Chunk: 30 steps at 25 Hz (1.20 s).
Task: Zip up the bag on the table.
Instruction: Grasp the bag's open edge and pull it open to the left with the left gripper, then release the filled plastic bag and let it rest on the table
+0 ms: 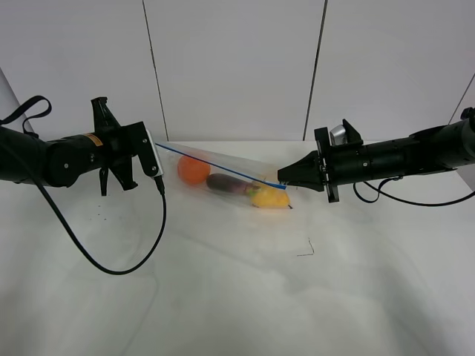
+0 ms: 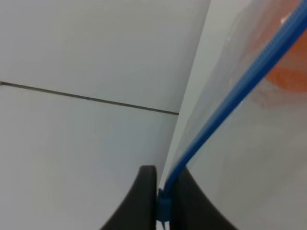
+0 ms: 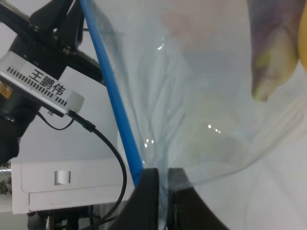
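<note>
The clear crinkly bag [image 1: 230,178] hangs stretched between my two grippers above the white table [image 1: 237,297]. Its blue zipper strip [image 1: 215,164] runs taut from left to right. Inside I see an orange fruit [image 1: 193,170], a purple vegetable [image 1: 226,184] and a yellow one [image 1: 269,197]. My left gripper [image 1: 158,145] is shut on the strip's left end, shown in the left wrist view [image 2: 163,203]. My right gripper [image 1: 282,178] is shut on the bag's right end by the strip, shown in the right wrist view [image 3: 163,184].
A black cable [image 1: 111,256] loops from the left arm down onto the table. A small dark mark [image 1: 306,251] lies on the tabletop right of centre. White wall panels [image 1: 237,67] stand behind.
</note>
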Each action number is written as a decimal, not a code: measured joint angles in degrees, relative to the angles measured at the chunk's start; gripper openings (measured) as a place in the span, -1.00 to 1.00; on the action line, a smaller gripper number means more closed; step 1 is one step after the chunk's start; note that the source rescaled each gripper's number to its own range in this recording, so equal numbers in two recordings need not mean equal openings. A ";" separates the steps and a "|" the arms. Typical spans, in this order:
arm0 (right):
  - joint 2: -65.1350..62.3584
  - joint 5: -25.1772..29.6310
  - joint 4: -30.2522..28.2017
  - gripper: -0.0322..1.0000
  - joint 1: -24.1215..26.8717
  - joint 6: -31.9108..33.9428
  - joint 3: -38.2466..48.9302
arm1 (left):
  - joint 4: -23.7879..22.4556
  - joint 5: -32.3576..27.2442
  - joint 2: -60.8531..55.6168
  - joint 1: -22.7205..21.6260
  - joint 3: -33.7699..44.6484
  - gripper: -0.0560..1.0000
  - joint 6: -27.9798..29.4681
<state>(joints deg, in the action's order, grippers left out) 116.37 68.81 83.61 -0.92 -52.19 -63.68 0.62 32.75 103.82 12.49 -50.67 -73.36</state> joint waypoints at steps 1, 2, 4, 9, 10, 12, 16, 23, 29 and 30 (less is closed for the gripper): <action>0.00 0.00 0.00 -0.94 0.00 0.00 0.00 | 0.00 0.00 0.00 0.00 0.00 -0.89 0.05; 0.00 0.00 0.00 -0.94 0.00 0.00 0.00 | 0.00 0.00 0.00 0.00 0.00 -0.89 0.23; 0.00 0.00 0.00 -0.94 0.00 0.00 0.00 | 0.00 0.00 0.00 0.00 0.00 -0.89 0.40; 0.00 0.00 0.00 -0.94 0.00 0.00 0.00 | 0.00 0.00 0.00 0.00 0.00 -0.87 1.80; 0.00 0.00 0.00 -0.94 0.00 0.00 0.00 | 0.00 0.21 0.00 0.00 0.00 -0.82 3.06; 0.00 0.00 -1.23 -0.94 0.00 0.00 0.00 | 1.36 2.19 0.00 -0.49 0.00 -0.54 6.69; 0.00 0.00 -2.06 -0.94 0.00 0.00 0.00 | 2.82 6.90 0.00 -1.21 0.00 0.43 17.07; 0.00 0.00 -2.30 -0.94 0.00 -0.05 0.00 | 8.76 9.82 0.00 -1.21 0.00 0.99 22.39; 0.00 0.00 -2.41 -0.94 0.00 -0.05 0.00 | 17.91 15.31 0.00 -4.08 0.00 1.00 22.70; 0.00 0.00 -2.41 -0.94 0.00 -0.05 0.00 | 19.10 15.58 0.00 -4.70 0.00 1.00 23.71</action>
<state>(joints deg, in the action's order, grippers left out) 116.37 68.81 81.20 -0.92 -52.25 -63.68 19.72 48.32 103.82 7.79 -50.67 -49.65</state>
